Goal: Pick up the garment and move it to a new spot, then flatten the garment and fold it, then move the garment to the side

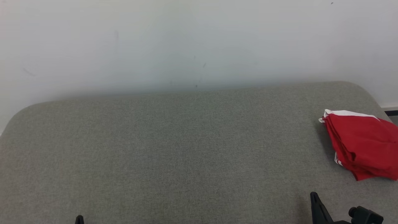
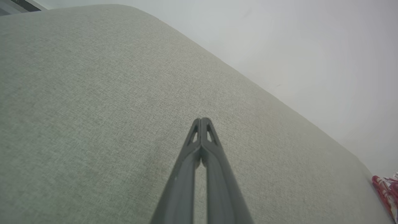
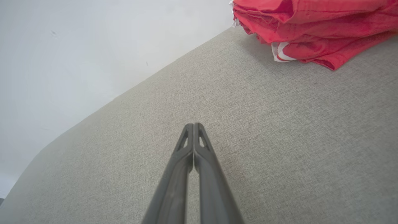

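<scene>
Both closed on nothing: my left pincer [image 2: 201, 119] and right pincer [image 3: 193, 124]. The folded red garment [image 1: 363, 143], I judge soft, light, floppy, wants pinching through its layered edge.

The garment [image 1: 363, 146] at the right is soft, creased red cloth with white trim. The pad [image 1: 186, 149] beneath is coarse grey woven fabric, matt. The left gripper [image 2: 201, 119] and right gripper [image 3: 193, 125] look like matt dark plastic.

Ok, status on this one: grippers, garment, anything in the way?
Left gripper shut, empty. Right gripper shut, empty. Red garment folded, at grey surface's right edge. Nothing seen in the way.
</scene>
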### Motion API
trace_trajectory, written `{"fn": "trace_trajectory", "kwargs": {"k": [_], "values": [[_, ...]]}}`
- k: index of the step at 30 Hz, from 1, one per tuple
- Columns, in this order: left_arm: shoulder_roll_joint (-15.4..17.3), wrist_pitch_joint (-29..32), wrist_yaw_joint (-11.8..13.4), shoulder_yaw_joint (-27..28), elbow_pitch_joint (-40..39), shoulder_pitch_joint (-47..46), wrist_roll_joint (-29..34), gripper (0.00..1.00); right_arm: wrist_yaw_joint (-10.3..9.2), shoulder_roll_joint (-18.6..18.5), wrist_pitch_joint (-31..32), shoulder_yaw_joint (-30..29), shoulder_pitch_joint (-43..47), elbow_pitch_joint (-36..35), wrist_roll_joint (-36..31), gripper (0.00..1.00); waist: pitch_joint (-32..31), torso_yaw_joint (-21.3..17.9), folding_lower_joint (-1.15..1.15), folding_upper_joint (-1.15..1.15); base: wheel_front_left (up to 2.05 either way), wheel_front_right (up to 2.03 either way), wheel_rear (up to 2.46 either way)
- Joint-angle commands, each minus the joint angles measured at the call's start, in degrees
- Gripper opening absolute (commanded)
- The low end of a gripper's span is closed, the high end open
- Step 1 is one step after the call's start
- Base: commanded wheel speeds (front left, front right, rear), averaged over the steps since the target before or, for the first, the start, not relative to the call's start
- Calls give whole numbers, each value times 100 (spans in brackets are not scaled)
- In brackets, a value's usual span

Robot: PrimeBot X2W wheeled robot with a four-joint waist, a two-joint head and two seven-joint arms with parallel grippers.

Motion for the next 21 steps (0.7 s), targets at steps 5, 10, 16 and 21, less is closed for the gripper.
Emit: {"fn": "trace_trajectory", "kwargs": {"k": [5,10,16,21], "values": [[37,114,-33,-10,-115,-211,-505,0,-3,-3,114,-60,-171,-177,554,0,17,14,0,0,0,0,0],[41,245,-41,-25,-139,-296,-997,0,-4,-1,239,-107,-215,-263,1074,0,38,32,0,0,0,0,0],[44,361,-49,-39,-159,-371,-1460,0,-4,1,353,-153,-245,-342,1563,0,59,49,0,0,0,0,0],[47,455,-55,-50,-176,-437,-1821,0,-5,3,447,-188,-273,-404,1946,0,76,63,0,0,0,0,0]]}}
